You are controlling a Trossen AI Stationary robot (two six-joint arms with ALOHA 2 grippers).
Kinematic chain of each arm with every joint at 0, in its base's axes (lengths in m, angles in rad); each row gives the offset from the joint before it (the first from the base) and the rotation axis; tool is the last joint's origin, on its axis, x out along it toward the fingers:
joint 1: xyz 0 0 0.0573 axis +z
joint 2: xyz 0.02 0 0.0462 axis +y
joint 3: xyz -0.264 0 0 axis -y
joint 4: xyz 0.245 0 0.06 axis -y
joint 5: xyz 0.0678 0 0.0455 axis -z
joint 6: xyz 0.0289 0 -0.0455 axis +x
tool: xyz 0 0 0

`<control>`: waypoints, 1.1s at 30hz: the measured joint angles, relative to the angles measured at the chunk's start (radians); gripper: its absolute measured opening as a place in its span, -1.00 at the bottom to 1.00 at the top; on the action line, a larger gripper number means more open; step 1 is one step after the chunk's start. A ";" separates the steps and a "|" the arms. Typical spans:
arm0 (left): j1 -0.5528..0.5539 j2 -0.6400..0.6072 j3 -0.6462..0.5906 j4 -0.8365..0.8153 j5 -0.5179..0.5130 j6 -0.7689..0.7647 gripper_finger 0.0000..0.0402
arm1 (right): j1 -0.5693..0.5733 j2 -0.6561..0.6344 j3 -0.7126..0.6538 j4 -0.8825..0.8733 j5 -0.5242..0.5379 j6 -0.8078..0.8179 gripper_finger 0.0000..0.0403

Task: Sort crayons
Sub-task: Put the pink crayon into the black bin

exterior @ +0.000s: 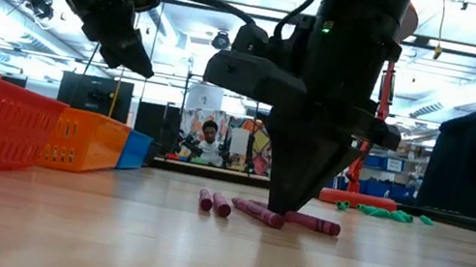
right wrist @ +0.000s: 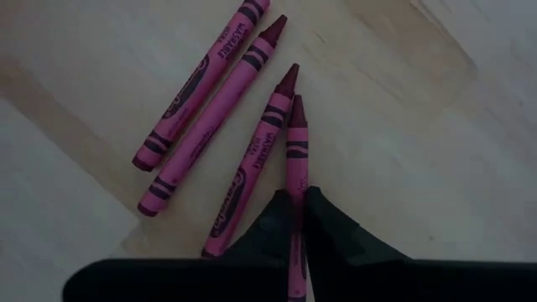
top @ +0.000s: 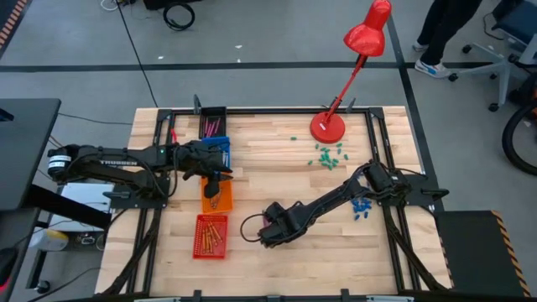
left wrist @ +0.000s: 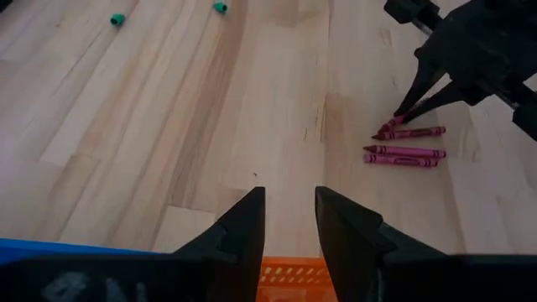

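Right gripper (right wrist: pixel 298 220) was clamped on one magenta crayon (right wrist: pixel 296 159), three more crayons (right wrist: pixel 210 126) beside it; left gripper (left wrist: pixel 289 220) hovered apart above the orange bin (top: pixel 216 195).

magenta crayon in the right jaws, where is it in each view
High view: hidden under the right gripper, low and centre on the table.
Low view: magenta crayon lies on the wood at the tip of the dark gripper, mid-picture.
Left wrist view: upper right, under the far gripper, topmost of the group.
Right wrist view: centre, pinched between the shut jaws.
Shared landmark: the three loose magenta crayons beside it.
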 joint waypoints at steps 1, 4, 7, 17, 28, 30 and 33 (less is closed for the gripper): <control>-0.003 0.000 0.000 0.005 0.000 0.007 -0.41 | 0.002 0.002 0.010 -0.011 0.020 -0.010 -0.87; -0.027 0.000 0.000 0.036 0.000 0.047 -0.41 | 0.007 0.003 0.038 -0.030 0.082 -0.036 -0.87; -0.067 0.000 0.000 0.076 0.000 0.073 -0.41 | 0.008 0.002 0.062 -0.079 0.133 -0.046 -0.87; -0.180 -0.001 -0.056 0.261 0.000 0.144 -0.41 | 0.056 0.000 0.157 -0.082 0.356 -0.120 -0.87; -0.242 0.000 -0.239 0.682 0.000 0.083 -0.41 | 0.147 -0.003 0.227 0.076 0.788 -0.310 -0.87; -0.255 0.000 -0.245 0.692 0.001 0.082 -0.41 | 0.140 -0.003 0.227 0.135 0.788 -0.368 -0.87; -0.276 0.000 -0.245 0.705 0.000 0.080 -0.41 | 0.129 -0.003 0.227 0.219 0.794 -0.448 -0.87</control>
